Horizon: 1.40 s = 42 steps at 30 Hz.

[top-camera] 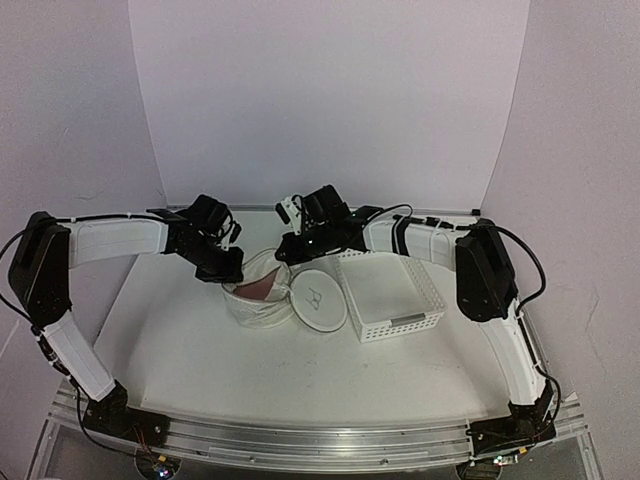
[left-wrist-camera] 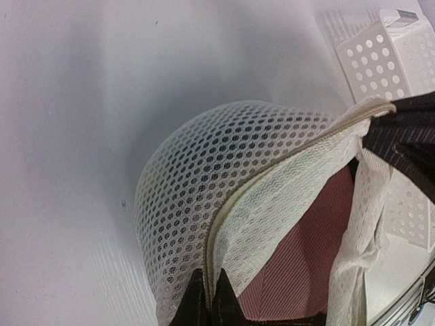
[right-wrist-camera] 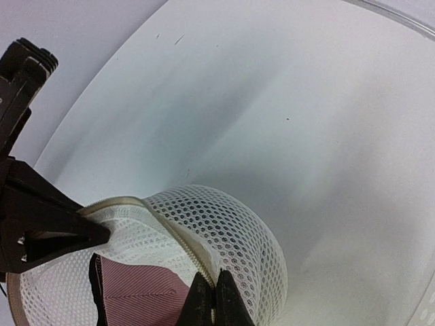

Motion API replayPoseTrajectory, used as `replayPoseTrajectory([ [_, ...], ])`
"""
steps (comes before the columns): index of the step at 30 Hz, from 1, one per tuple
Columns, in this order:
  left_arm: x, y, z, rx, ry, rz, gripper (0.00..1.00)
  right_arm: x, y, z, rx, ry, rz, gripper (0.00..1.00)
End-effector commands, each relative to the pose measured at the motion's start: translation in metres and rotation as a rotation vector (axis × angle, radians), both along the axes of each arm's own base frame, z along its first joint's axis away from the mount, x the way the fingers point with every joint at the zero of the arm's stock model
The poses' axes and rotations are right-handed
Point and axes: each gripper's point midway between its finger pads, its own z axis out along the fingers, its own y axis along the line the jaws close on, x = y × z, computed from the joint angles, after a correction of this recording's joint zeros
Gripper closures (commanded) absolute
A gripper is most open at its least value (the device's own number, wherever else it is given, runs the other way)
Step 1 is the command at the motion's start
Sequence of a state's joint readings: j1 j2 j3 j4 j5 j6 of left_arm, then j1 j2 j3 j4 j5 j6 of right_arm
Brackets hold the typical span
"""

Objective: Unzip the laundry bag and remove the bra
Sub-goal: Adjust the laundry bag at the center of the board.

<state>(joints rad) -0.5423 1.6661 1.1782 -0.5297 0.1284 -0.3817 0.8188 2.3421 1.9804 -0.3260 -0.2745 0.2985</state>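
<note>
1. The laundry bag (left-wrist-camera: pixel 204 176) stands upright on the table (top-camera: pixel 200 360), just left of the white lattice basket (top-camera: pixel 395 300). Its round lid (top-camera: pixel 318 298) is already unzipped and has flopped open toward the basket, so the unzipping step looks done.
2. The left gripper (left-wrist-camera: pixel 209 278) has its jaws pinched tight on the zipper edge of the bag's mouth. This gives the soft mesh a fixed anchor on that side.
3. The right gripper (right-wrist-camera: pixel 213 278) is likewise clamped narrow on the zipper edge, at the opposite side of the mouth. With 2 holds set apart, the rim is stretched into an open gap instead of sagging shut.
4. The bra (left-wrist-camera: pixel 299 265) is inside the bag. Only a pinkish striped part with a dark edge shows through the opening, and no yellow cup can be seen from these views.
5. Judged from this, the next move needs 1 gripper to release the rim and reach in, while the other pins the bag so it does not drag along.
6. The risk is that the mouth collapses once 1 hold is released.
</note>
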Motion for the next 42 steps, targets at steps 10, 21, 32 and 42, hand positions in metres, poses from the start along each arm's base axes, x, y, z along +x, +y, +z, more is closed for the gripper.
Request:
replayPoseTrajectory([
  [10, -0.047, -0.017, 0.038, -0.296, -0.026, 0.186, 1.0, -0.018, 0.034, 0.027, 0.036, -0.327, 0.443, 1.0],
  [21, -0.048, -0.035, 0.059, -0.337, -0.062, 0.17, 0.81, -0.036, 0.016, 0.07, 0.044, -0.379, 0.462, 0.55],
  [32, -0.033, 0.007, 0.09, -0.102, -0.221, 0.217, 0.51, -0.049, -0.04, 0.109, 0.016, -0.273, 0.193, 0.28],
  [42, 0.002, -0.011, 0.11, 0.025, -0.277, -0.028, 0.32, -0.061, -0.069, 0.111, 0.107, -0.001, -0.155, 0.16],
])
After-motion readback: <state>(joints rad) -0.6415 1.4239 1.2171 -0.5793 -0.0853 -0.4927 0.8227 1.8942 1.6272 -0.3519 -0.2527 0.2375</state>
